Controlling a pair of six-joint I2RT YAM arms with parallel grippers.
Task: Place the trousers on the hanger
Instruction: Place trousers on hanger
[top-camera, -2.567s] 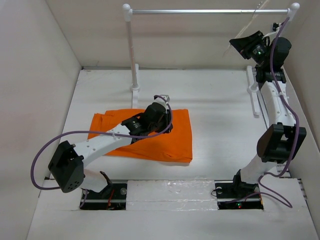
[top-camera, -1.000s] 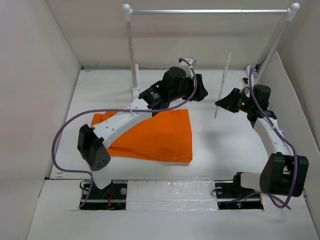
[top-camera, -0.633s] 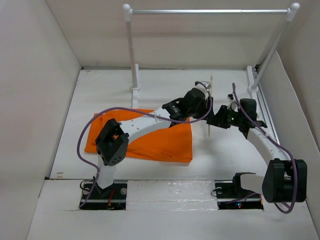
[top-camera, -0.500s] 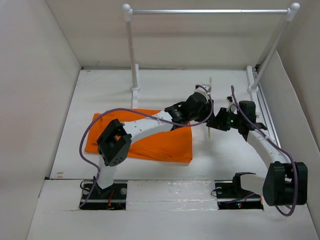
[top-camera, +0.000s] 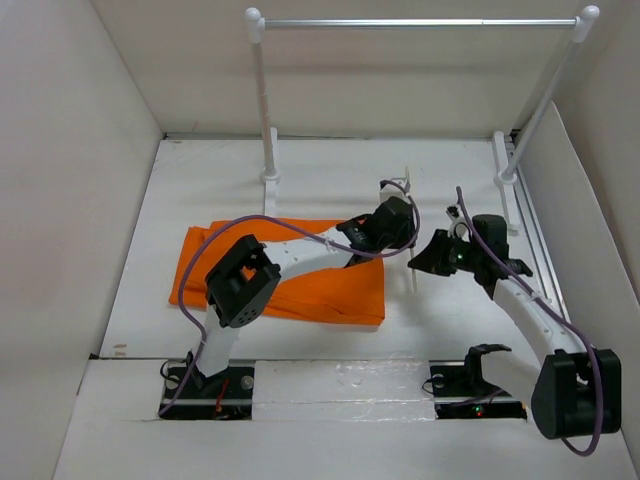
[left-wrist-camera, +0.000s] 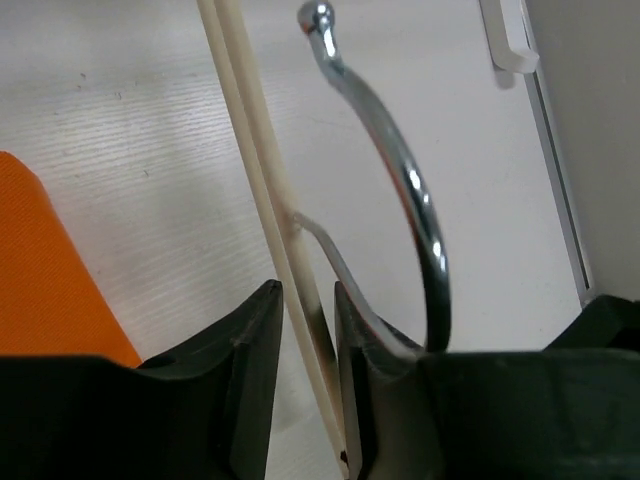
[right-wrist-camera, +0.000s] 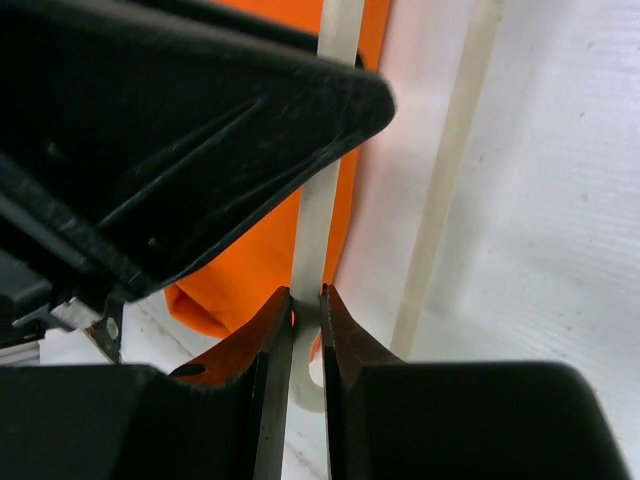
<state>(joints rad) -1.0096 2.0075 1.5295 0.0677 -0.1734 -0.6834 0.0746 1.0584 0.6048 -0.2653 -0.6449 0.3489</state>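
The white tabletop (top-camera: 450, 330) carries the bright orange cloth trousers (top-camera: 345, 295), which lie flat at left of centre. I judge them limp and light, so best taken at a leg edge. Just right of them is the thin cream-white triangular hanger (left-wrist-camera: 262, 175), stiff and probably slippery. My left end effector (left-wrist-camera: 305, 300) and right end effector (right-wrist-camera: 306, 300) are both narrowed, each pinching one of its bars.

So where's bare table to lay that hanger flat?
The widest bare strip of table runs along the far side, between the posts of the rack, beyond the trousers. A smaller patch lies between trousers and right arm base. Crowded: the middle, where left gripper and right gripper clamp the hanger.
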